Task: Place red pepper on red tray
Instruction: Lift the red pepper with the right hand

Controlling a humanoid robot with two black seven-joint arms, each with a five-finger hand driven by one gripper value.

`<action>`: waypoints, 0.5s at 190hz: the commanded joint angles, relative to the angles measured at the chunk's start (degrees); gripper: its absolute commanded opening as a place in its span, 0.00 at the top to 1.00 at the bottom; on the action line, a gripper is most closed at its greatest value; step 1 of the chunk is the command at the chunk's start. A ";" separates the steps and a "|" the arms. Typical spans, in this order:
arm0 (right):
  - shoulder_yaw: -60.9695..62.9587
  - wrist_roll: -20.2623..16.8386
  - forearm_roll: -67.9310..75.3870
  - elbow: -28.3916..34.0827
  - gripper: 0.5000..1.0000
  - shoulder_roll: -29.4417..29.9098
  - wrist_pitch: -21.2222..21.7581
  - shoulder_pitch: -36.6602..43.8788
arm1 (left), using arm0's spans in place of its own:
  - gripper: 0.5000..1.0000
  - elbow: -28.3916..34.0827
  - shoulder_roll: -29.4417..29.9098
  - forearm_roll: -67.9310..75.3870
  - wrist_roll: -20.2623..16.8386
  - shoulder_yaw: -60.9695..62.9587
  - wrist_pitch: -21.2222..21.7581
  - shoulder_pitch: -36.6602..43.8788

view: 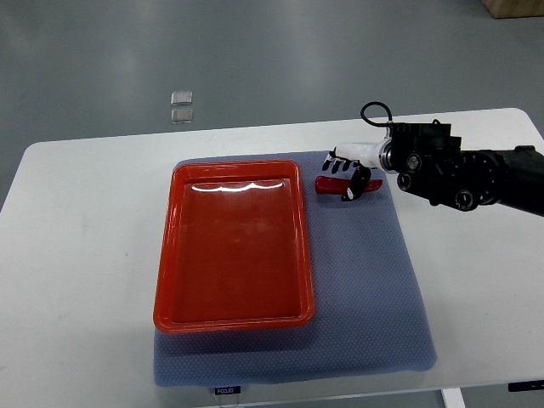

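One white tabletop (pixel 76 255) on grey floor carries one blue mat (pixel 374 289), one red tray (pixel 234 246); right hand (pixel 350 172) reaches for one red pepper (pixel 333 184).

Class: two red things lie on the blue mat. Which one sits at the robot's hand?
The red pepper, small and slim, under the right hand; the big red tray lies apart.

my right hand (pixel 350 170) reaching in from the right edge, fingers still open at the red pepper (pixel 337 184), pepper lying on the blue mat (pixel 374 289) just beside the red tray's (pixel 166 255) top right corner, white table (pixel 76 255) underneath
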 commanded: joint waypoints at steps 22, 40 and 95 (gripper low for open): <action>-0.04 0.18 -2.16 -0.03 0.40 -0.71 0.01 -0.15 | 0.00 0.01 0.00 -0.01 0.00 0.00 0.01 0.00; -0.04 0.27 -3.57 -0.03 0.49 -0.71 0.01 -0.15 | 0.00 0.01 0.00 -0.01 0.00 0.00 0.01 0.00; -0.04 0.45 -4.98 0.06 0.68 -0.62 0.19 -0.50 | 0.00 0.01 0.00 -0.01 0.00 0.00 0.01 0.00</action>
